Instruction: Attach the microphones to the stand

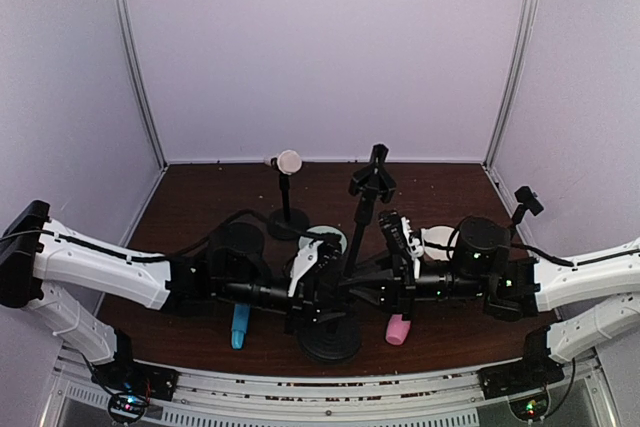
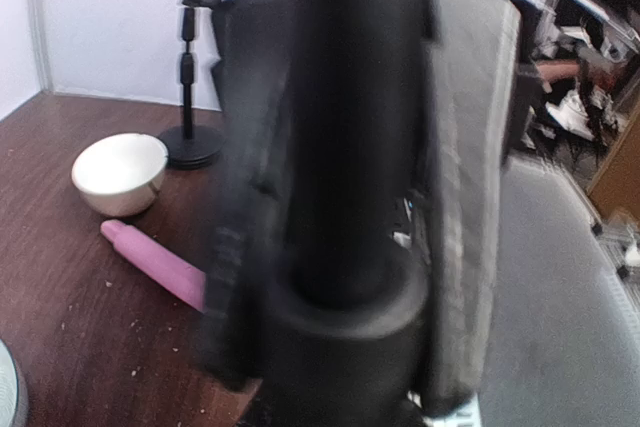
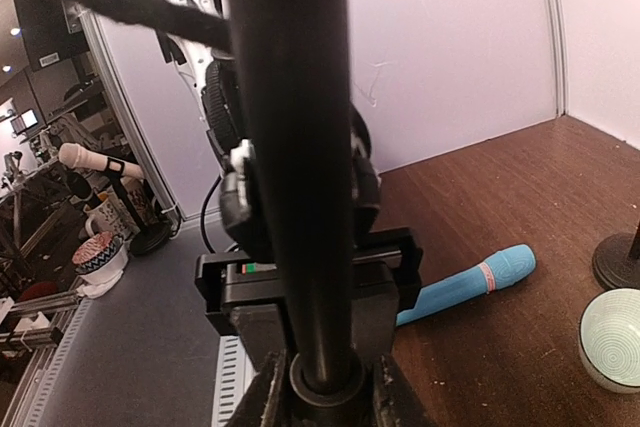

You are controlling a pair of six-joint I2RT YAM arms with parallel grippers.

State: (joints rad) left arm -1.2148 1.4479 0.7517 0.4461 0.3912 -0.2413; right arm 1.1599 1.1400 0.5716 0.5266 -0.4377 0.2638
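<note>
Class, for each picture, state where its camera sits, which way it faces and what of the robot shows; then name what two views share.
Top external: above and behind the bases, looking down on the table; both arms show, left hand and right hand meeting at the middle stand.
Left wrist: on the left arm, facing the robot's right past pink microphone and white bowl; own blurred fingers flank the pole.
Right wrist: facing left toward the blue microphone; own fingers at bottom.
Shared: both wrist views centre that stand's pole.
</note>
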